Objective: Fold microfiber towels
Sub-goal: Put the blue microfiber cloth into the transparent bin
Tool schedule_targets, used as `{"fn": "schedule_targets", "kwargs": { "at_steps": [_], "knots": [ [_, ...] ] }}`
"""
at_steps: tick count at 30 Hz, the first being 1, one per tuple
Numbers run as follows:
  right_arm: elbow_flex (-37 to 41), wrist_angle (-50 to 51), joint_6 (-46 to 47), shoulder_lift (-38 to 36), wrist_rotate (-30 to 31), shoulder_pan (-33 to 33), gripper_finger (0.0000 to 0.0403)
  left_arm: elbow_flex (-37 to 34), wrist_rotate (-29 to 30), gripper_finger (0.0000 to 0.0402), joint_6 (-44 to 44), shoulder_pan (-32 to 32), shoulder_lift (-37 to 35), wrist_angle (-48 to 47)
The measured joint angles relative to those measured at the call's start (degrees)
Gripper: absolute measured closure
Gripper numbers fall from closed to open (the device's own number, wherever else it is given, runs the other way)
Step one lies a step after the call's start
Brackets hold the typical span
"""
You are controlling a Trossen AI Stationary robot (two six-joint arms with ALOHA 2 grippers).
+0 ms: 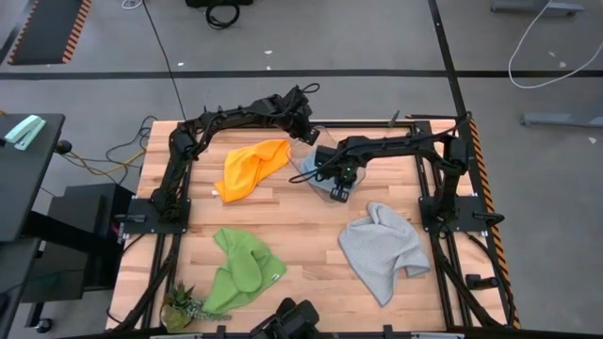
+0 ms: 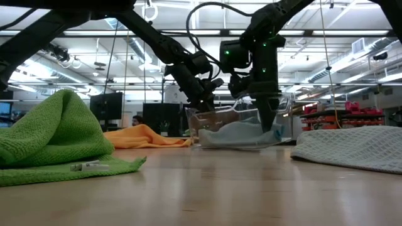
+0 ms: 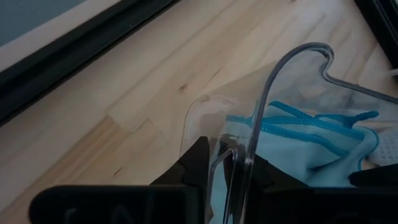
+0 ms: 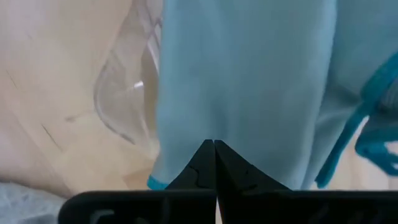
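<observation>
A clear plastic bin [image 1: 318, 175] stands at the table's far middle with the light blue towel [image 4: 249, 74] lying inside it. My left gripper [image 3: 227, 155] is at the bin's far side, gripping its wall. My right gripper [image 4: 214, 144] points straight down into the bin, shut, with its tips on the blue towel. The yellow-orange towel [image 1: 252, 168] lies crumpled left of the bin. On the near left lies the green towel [image 1: 243, 268], and on the near right the grey towel [image 1: 382, 250], both bunched on the tabletop. My left gripper holds the bin's upright wall just under its rim [image 3: 254, 134], one finger inside the bin and one outside. It comes slanting down from the table's far left. The bin stands on the table. My right gripper presses its shut fingertips [image 2: 270, 125] down on the top of the blue towel [image 2: 242, 133] from above. The towel lies in the bin's bottom.
A dark frame [image 1: 171, 169] runs round the table's left, far and right edges. A small green plant [image 1: 184, 306] sits at the near left corner. Bare wood [image 1: 301, 231] lies between the bin and the near towels.
</observation>
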State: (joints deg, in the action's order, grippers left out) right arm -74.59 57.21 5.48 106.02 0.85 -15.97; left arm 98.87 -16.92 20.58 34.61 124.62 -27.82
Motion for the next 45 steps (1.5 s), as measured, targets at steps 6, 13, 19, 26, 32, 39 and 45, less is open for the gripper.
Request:
{"fn": "schedule_targets", "kwargs": {
  "at_steps": [6,13,19,26,32,39,45],
  "knots": [
    [0.77,0.01,-1.35,0.00,-2.71,1.22,0.0403,0.00,-0.03,0.0350,0.22,0.09,0.00,0.25],
    [0.77,-0.55,-2.21,0.00,-3.95,4.00,0.0403,0.00,-0.65,0.0349,1.29,-0.04,0.00,1.52],
    [0.75,-1.93,-1.04,0.00,-4.32,4.85,0.0403,0.00,-0.68,0.0343,1.32,-0.04,0.00,1.76],
    [0.75,-1.40,2.23,0.00,-4.03,3.13,0.0403,1.13,-2.23,0.0337,1.21,0.14,-0.01,2.27],
    [0.77,-1.36,2.72,0.00,-4.10,1.65,0.0403,2.51,-4.24,0.0305,-1.30,0.33,-0.13,1.15],
    [3.69,-1.34,3.72,0.02,-4.82,0.18,0.0403,2.54,-4.82,0.0263,-2.93,1.03,-0.31,-1.72],
    [5.28,-1.52,3.36,-0.22,-5.62,-0.66,0.0403,2.56,-7.98,0.0238,-3.29,2.60,-1.66,-2.68]
  ]
}}
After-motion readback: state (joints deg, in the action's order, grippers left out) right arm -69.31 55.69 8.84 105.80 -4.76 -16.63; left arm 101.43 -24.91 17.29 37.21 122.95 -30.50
